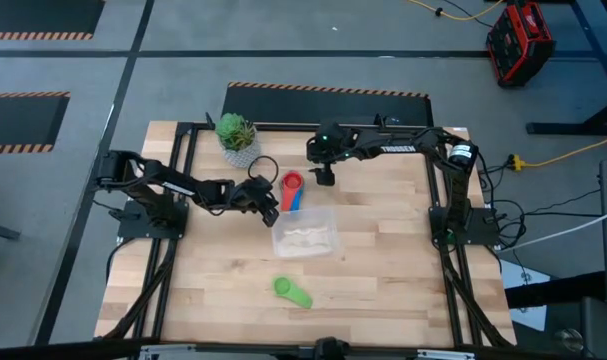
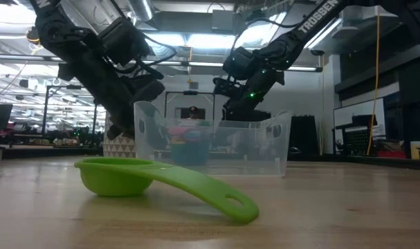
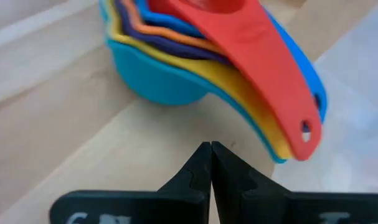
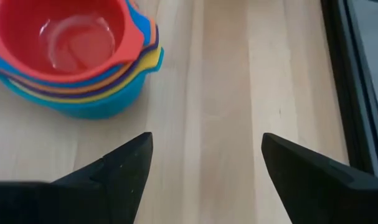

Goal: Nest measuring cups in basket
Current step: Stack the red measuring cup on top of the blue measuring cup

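1. The left gripper [image 3: 210, 163] is shut tight, finger against finger, and holds nothing. It sits low on the table, just beside the stack of measuring cups [image 1: 291, 191], not touching it.
2. The right gripper [image 4: 204, 158] is spread wide and holds nothing. It hangs over the wood close to the same stack, on the far side from the left gripper.
3. The left wrist view shows the handles of the stack fanned out: red on top, then blue and yellow. The right wrist view looks down into the red top cup [image 4: 73, 37] and shows that it holds nothing. The other cups sit nested under it, with a light blue one at the bottom.
4. Only the high view shows how everything lies together. The stack sits on the table just beside the basket [image 1: 305, 236], not in it. The green cup [image 1: 292, 292] lies alone, nearer the front edge, well apart from the stack.
5. The low view shows the green cup up close, bowl up and handle resting on the wood. Behind it stands the clear basket.
6. The table [image 1: 383, 270] is light wood. A small plant in a white pot [image 1: 237, 138] stands near its back edge.
7. The floor around is grey with striped mats. A red box [image 1: 519, 42] sits far off.
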Tool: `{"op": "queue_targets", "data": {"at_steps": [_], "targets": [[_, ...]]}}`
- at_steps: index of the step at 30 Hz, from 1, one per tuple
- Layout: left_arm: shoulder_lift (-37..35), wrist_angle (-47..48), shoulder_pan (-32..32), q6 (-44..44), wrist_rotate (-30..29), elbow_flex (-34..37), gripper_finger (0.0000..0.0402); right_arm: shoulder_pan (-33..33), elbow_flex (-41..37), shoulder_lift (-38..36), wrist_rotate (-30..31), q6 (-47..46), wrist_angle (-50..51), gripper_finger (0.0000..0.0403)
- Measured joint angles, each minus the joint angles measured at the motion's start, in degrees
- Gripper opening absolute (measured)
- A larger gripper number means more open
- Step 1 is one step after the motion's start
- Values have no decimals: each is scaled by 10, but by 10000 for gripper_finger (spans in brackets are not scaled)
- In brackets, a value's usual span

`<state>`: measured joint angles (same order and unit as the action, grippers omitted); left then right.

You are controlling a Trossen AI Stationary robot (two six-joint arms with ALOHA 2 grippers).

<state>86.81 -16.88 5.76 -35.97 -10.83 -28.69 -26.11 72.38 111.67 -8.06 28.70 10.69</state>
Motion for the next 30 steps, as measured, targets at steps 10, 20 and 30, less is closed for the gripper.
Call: {"op": "queue_targets", "data": {"at_steps": [10, 20, 30], "targets": [[32, -36, 10, 3, -26, 0, 2, 6, -7, 6, -1, -3, -43, 305], [32, -47, 48, 6, -49, 0, 4, 33, -7, 6, -6, -16, -51, 305], [32, -65, 66, 6, -52, 0, 5, 45, -7, 6, -3, -17, -43, 305]]}}
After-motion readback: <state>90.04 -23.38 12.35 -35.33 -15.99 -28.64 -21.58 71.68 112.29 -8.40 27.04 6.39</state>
